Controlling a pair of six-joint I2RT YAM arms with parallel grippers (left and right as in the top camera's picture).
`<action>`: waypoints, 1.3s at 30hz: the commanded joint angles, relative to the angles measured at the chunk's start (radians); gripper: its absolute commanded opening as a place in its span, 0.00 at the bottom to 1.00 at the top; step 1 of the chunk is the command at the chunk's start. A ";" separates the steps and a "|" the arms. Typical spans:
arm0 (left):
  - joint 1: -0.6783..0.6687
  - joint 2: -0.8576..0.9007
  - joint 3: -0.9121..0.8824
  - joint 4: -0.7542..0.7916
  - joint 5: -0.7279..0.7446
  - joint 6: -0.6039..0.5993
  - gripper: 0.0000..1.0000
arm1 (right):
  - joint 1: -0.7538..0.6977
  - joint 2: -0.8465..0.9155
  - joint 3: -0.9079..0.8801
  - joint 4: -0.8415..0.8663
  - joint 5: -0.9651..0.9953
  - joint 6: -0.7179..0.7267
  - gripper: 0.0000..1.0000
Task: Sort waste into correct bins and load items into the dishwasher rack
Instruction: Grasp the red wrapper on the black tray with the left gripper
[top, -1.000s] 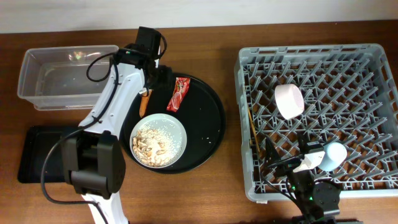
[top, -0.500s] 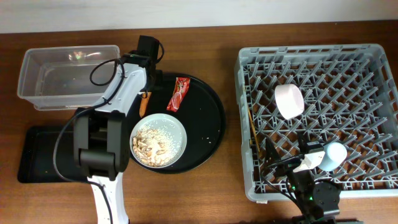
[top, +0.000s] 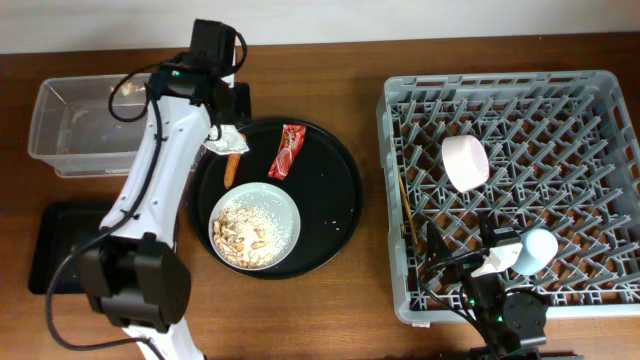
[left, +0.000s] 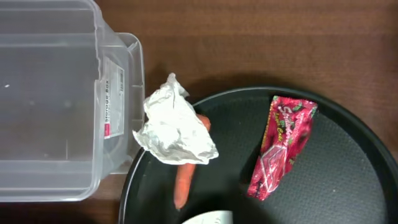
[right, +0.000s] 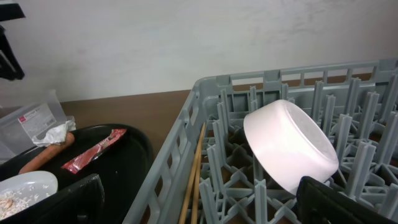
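Observation:
A crumpled white tissue (left: 174, 121) covers the top of the orange stick (left: 185, 183) at the round tray's left rim, touching the clear tub's (top: 45, 100) corner. The red wrapper (left: 283, 146) lies further right on the tray. My left gripper (top: 236, 112) hangs above the tissue, and its fingers show dark at the bottom edge of the left wrist view. The plate (top: 255, 228) holds rice scraps. My right gripper (right: 205, 208) stands open over the rack (top: 600, 130), which holds the white bowl (right: 289, 146), chopsticks (right: 194, 174) and blue cup (top: 537, 248).
The round black tray (top: 340, 190) sits mid-table between the bins and the rack. A shallow black rectangular tray (top: 60, 250) lies at the front left, partly under my left arm. Bare brown tabletop separates the round tray from the rack.
My left arm has drawn back toward the far left, uncovering the tissue, which now shows slightly further left at the tray's rim. The right arm has not moved.

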 joint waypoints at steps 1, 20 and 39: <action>0.003 0.080 -0.076 0.031 -0.022 0.003 0.55 | -0.005 -0.008 -0.007 -0.003 -0.010 0.007 0.98; -0.007 0.190 -0.035 -0.026 0.003 0.002 0.00 | -0.005 -0.008 -0.007 -0.003 -0.009 0.007 0.98; 0.285 0.037 0.011 0.018 0.100 -0.009 0.99 | -0.005 -0.008 -0.007 -0.003 -0.009 0.007 0.98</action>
